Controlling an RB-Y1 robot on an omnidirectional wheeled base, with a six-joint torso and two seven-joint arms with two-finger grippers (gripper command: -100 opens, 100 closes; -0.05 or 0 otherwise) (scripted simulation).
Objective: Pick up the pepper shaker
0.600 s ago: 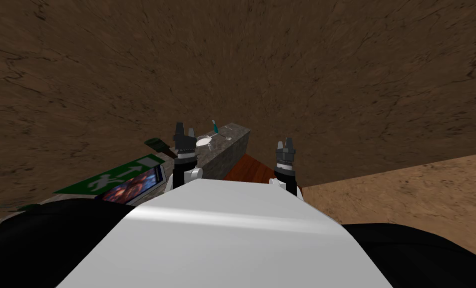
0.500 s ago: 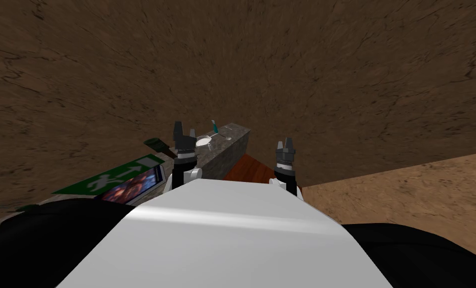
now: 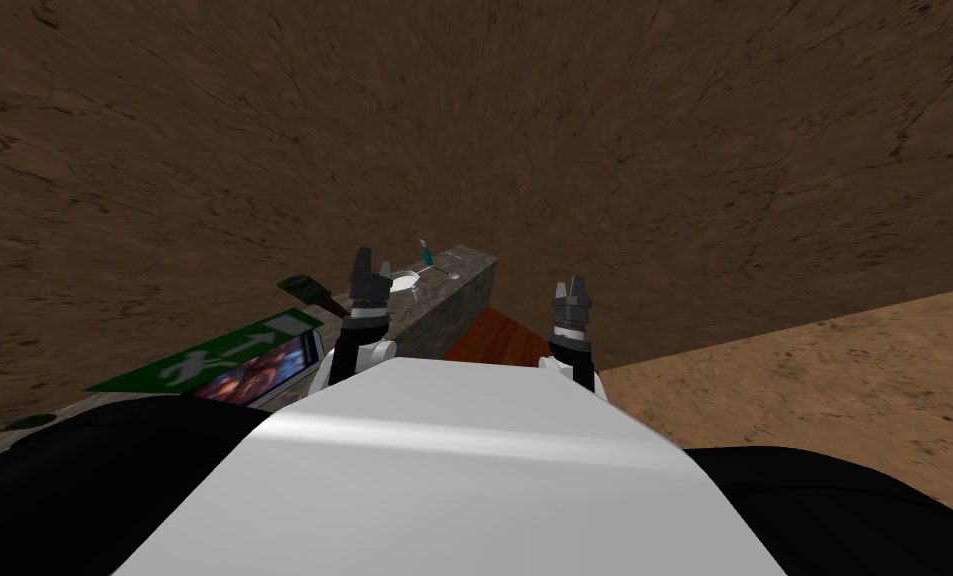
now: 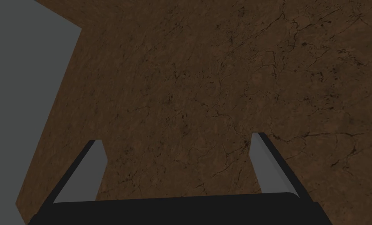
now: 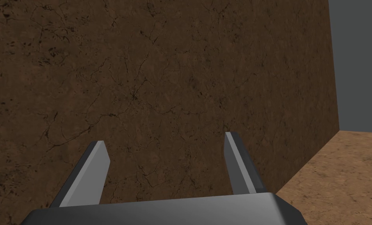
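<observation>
A grey stone counter [image 3: 454,300] runs away from me just ahead. Its far end carries a few small items: a white dish [image 3: 404,283], a teal-tipped piece [image 3: 426,249] and a tiny pale thing [image 3: 452,268]. They are too small to tell which is the pepper shaker. My left gripper [image 3: 373,265] hovers open right beside the white dish. In the left wrist view its fingers [image 4: 91,172] stand wide apart with a brown wall behind and nothing between them. My right gripper [image 3: 571,289] is raised to the right of the counter, and in the right wrist view its fingers [image 5: 91,172] are open and empty.
A dark brown cracked wall [image 3: 564,130] stands close behind the counter. A reddish wooden surface [image 3: 489,335] lies to the right of the counter. A green arrow sign [image 3: 204,355], a colourful picture [image 3: 264,366] and a dark handled object [image 3: 306,290] lie to the left. Tan floor [image 3: 824,370] opens on the right.
The whole head view has shifted slightly, so I have turned a little. My left forearm now leans more toward the counter's items. The right arm holds its pose.
</observation>
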